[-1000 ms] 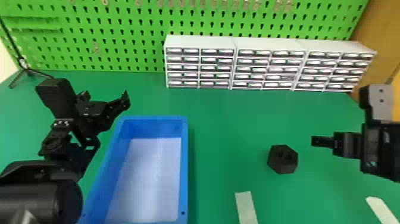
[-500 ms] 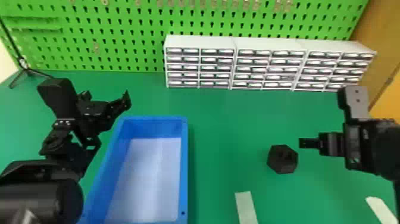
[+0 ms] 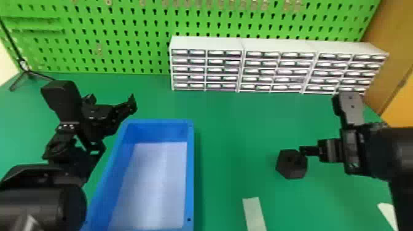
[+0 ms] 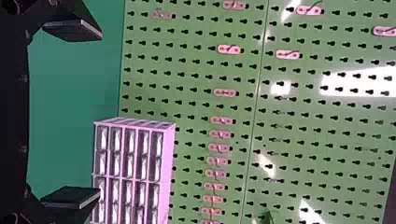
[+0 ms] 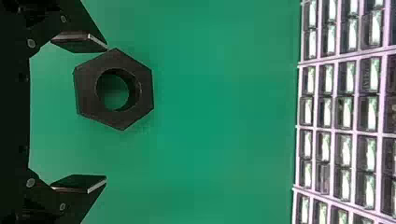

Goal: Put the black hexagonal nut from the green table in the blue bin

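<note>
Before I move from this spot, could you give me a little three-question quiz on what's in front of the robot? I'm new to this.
1. True or false: the black hexagonal nut lies outside the blue bin.
2. What stands at the back of the green table?
a) A row of cups
b) White cabinets of small drawers
c) A toolbox
3. Fill in "open" or "shut": the right gripper is ____.

Key: 1. True; 2. b; 3. open.
</note>
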Tool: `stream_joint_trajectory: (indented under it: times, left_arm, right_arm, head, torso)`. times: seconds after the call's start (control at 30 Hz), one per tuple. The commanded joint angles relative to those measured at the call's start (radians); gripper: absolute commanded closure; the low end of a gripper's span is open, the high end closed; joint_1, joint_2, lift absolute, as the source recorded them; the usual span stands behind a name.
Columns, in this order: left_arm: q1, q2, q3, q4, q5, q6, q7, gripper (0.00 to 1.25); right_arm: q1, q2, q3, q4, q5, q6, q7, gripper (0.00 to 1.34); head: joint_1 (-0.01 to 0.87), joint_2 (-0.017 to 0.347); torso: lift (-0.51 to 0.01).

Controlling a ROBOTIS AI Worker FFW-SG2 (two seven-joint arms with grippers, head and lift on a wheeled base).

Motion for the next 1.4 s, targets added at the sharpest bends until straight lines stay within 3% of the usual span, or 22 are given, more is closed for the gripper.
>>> stream_joint_trajectory:
  times: [0.0, 0.5, 1.37]
  left_arm:
    - [-0.001, 0.000, -0.001, 0.002, 0.000, 0.000, -0.001, 0.11]
    - [-0.006, 0.002, -0.003, 0.006, 0.000, 0.002, -0.004, 0.11]
    - [-0.012, 0.003, -0.006, 0.009, -0.003, 0.003, -0.014, 0.11]
  right_arm:
    - [-0.006, 0.000, 0.015, 0.038, 0.000, 0.004, 0.000, 0.28]
    - [-0.055, -0.017, 0.069, 0.143, -0.014, 0.004, 0.000, 0.28]
    - [-0.160, -0.011, 0.165, 0.301, -0.041, 0.004, 0.000, 0.28]
  head:
    - [0.692, 0.008]
    - [0.692, 0.008]
    - [0.692, 0.008]
  torso:
    - [-0.097]
    - [-0.097]
    - [-0.097]
